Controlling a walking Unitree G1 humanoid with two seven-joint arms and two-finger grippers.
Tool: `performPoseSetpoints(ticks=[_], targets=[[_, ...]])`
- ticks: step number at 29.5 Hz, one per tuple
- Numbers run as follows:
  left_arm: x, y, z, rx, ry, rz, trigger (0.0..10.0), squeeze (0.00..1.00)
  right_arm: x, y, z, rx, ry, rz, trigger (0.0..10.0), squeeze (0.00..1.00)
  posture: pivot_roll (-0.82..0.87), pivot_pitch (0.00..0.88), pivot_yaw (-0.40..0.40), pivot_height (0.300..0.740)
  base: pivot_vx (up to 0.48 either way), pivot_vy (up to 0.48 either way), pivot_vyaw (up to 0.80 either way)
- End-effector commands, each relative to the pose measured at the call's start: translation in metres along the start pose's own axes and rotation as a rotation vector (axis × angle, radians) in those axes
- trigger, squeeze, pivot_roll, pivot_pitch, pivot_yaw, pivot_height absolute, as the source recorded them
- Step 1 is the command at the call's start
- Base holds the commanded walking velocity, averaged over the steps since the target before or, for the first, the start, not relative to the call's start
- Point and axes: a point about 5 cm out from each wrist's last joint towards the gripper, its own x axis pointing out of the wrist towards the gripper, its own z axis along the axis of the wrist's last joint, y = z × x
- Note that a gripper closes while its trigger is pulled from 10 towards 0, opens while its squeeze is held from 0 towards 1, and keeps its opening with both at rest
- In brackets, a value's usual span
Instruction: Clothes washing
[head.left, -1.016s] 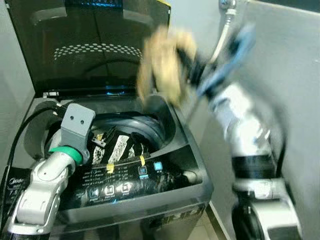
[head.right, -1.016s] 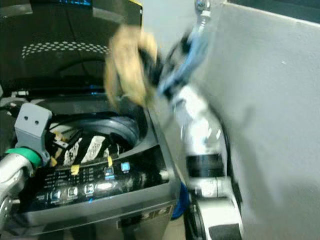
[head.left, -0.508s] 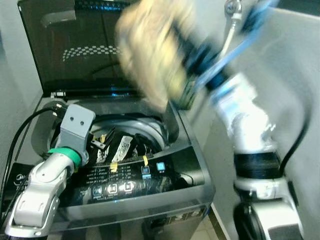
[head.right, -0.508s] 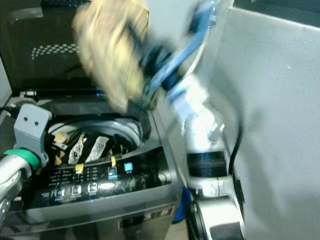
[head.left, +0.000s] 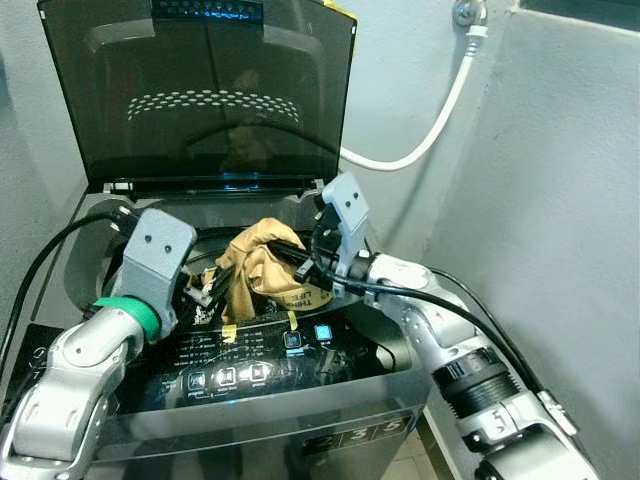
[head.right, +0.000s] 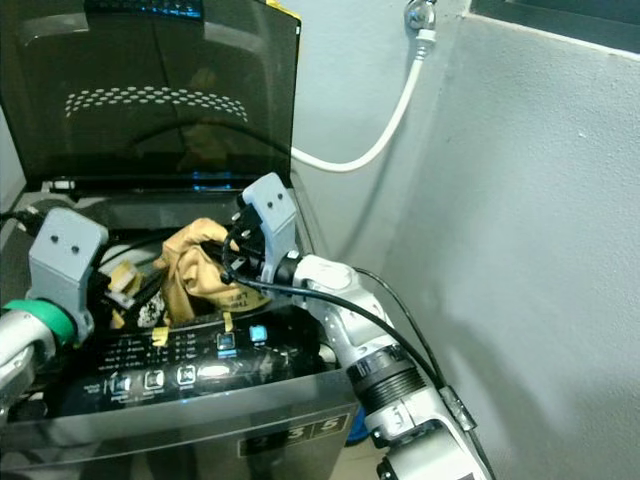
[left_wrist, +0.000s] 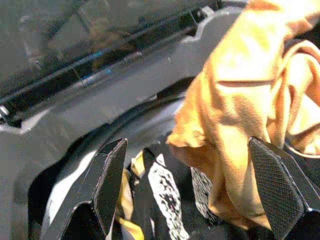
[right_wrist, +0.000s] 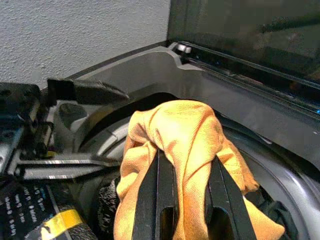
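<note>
So that it drops into the washer drum, the tan garment is being let go by the right gripper, while the left gripper is held apart nearby.

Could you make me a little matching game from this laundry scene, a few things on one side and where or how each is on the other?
Things:
1. washer lid
2. tan garment
3. left gripper
4. white hose

States:
A. draped over the right gripper above the drum
B. open, holding nothing
C. raised upright
D. runs along the wall from a tap

Pairs: 1-C, 2-A, 3-B, 4-D
</note>
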Motion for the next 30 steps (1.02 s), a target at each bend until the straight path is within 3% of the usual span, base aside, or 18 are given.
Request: performPoseSetpoints(ticks=[1,5,6,12,13,14,15,17,18,20,22,24,27,30], targets=[[-0.003,-0.004,-0.004,0.005,0.038,-0.037,10.0,0.0,0.002,0.002,0.007,-0.022,-0.019,0.025,10.0,0.0,0.05,0.023,-0.027,0.74,0.0,0.0,0.0],[-0.004,-0.005,-0.005,-0.006,0.053,-0.045,10.0,0.0,0.005,0.004,0.01,-0.008,-0.036,0.048,10.0,0.0,0.05,0.023,-0.03,0.74,0.0,0.0,0.0],[-0.005,-0.006,-0.006,-0.018,0.058,-0.049,10.0,0.0,0.007,0.008,0.012,0.01,-0.053,0.081,10.0,1.0,0.05,0.023,-0.036,0.74,0.0,0.0,0.0],[-0.005,-0.008,-0.005,-0.033,0.056,-0.052,10.0,0.0,0.009,0.014,0.012,0.035,-0.059,0.151,10.0,1.0,0.05,0.022,-0.035,0.74,0.0,0.0,0.0],[-0.005,-0.007,-0.005,-0.034,0.055,-0.051,10.0,0.0,0.008,0.014,0.012,0.014,-0.058,0.156,10.0,0.77,0.05,0.02,-0.033,0.74,0.0,0.0,0.0],[-0.004,-0.007,-0.004,-0.034,0.055,-0.051,10.0,0.0,0.007,0.013,0.012,-0.002,-0.059,0.159,10.0,0.77,0.05,0.02,-0.033,0.74,0.0,0.0,0.0],[-0.004,-0.007,-0.004,-0.034,0.054,-0.049,10.0,0.0,0.007,0.01,0.015,-0.005,-0.081,0.121,10.0,0.0,0.05,0.017,-0.032,0.74,0.0,0.0,0.0],[-0.003,-0.007,-0.004,-0.034,0.054,-0.047,10.0,0.0,0.007,0.007,0.017,-0.004,-0.099,0.09,10.0,0.0,0.05,0.017,-0.032,0.74,0.0,0.0,0.0],[-0.003,-0.006,-0.003,-0.032,0.053,-0.041,10.0,0.0,0.007,-0.003,0.028,0.034,-0.171,0.014,10.0,0.0,0.05,0.015,-0.032,0.74,0.0,0.0,0.0],[-0.003,-0.006,-0.003,-0.032,0.053,-0.041,10.0,0.0,0.007,-0.003,0.028,0.034,-0.171,0.014,10.0,0.0,0.05,0.015,-0.032,0.74,0.0,0.0,0.0],[-0.002,-0.003,-0.001,-0.026,0.049,-0.028,10.0,0.0,0.004,-0.018,0.044,0.091,-0.29,-0.114,10.0,0.0,0.05,0.009,-0.033,0.74,0.0,0.0,0.0],[-0.002,-0.002,0.001,-0.026,0.043,-0.015,10.0,0.0,0.001,-0.026,0.052,0.109,-0.341,-0.163,10.0,0.0,0.05,0.005,-0.032,0.74,0.0,0.0,0.0],[-0.001,0.001,0.004,-0.022,0.019,0.017,10.0,0.0,-0.002,-0.029,0.056,0.058,-0.346,-0.167,10.0,0.0,0.05,0.002,-0.034,0.74,0.0,0.0,0.0],[-0.001,0.004,0.007,-0.033,-0.001,0.055,10.0,0.0,-0.006,-0.033,0.056,0.074,-0.369,-0.215,10.0,0.0,0.05,0.002,-0.042,0.74,0.0,0.0,0.0]])
